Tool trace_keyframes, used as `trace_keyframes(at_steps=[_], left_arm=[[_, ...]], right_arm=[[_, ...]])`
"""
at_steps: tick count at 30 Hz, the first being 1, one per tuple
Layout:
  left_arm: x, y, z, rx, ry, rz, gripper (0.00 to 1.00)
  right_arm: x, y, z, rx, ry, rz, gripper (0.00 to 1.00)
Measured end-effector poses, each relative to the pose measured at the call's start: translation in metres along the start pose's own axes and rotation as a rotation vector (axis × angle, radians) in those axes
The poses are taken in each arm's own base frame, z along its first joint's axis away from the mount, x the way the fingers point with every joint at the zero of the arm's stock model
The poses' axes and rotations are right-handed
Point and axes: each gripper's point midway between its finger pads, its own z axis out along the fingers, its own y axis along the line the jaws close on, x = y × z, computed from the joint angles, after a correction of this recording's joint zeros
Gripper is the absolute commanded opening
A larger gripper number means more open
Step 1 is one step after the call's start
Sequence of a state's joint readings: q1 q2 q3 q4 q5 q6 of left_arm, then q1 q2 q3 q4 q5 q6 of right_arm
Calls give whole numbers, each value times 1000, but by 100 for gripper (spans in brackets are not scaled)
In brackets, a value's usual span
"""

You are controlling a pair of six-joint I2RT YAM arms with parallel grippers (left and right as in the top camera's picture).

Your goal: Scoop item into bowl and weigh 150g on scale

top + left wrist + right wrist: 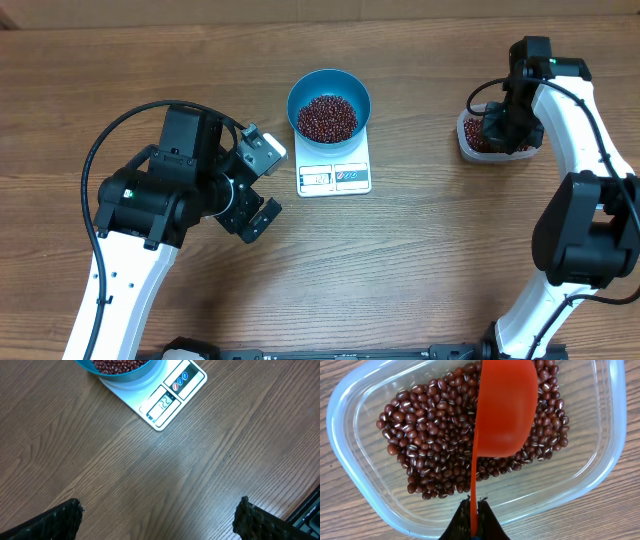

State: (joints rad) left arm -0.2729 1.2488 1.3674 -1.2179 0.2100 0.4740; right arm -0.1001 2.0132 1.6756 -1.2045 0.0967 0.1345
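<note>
The blue bowl [329,104] stands on the white scale [335,176] and holds a heap of red-brown beans [326,117]. Its lower rim [127,372] and the scale's display [165,402] show at the top of the left wrist view. My left gripper [258,186] hovers wide open over bare table just left of the scale, nothing between its fingertips [67,517]. My right gripper [475,510] is shut on the thin handle of an orange-red scoop [507,407]. The scoop's cup is turned on its side over more beans [437,430] in a clear container [360,485].
The clear container [470,143] sits at the right side of the table, largely hidden in the overhead view by my right arm [575,150]. My left arm [150,210] and its cable cover the table's left front. Wood table surface [400,270] lies between the arms.
</note>
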Motion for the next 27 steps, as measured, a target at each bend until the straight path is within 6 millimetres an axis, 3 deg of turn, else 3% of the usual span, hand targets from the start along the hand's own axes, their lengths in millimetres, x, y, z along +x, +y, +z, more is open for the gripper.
trace_keyframes(at_steps=[6,14,21,27], left_arm=[[0,0,0,0,0,0,100],[0,0,0,0,0,0,100],[0,0,0,0,0,0,100],[0,0,0,0,0,0,100]], right_arm=[[1,0,0,-2,6,-18,4],[19,-4,-2,6,83,-31,4],[5,-2,-17,-8,38,-35,4],[4,-3,-15,-8,40,-46,4]])
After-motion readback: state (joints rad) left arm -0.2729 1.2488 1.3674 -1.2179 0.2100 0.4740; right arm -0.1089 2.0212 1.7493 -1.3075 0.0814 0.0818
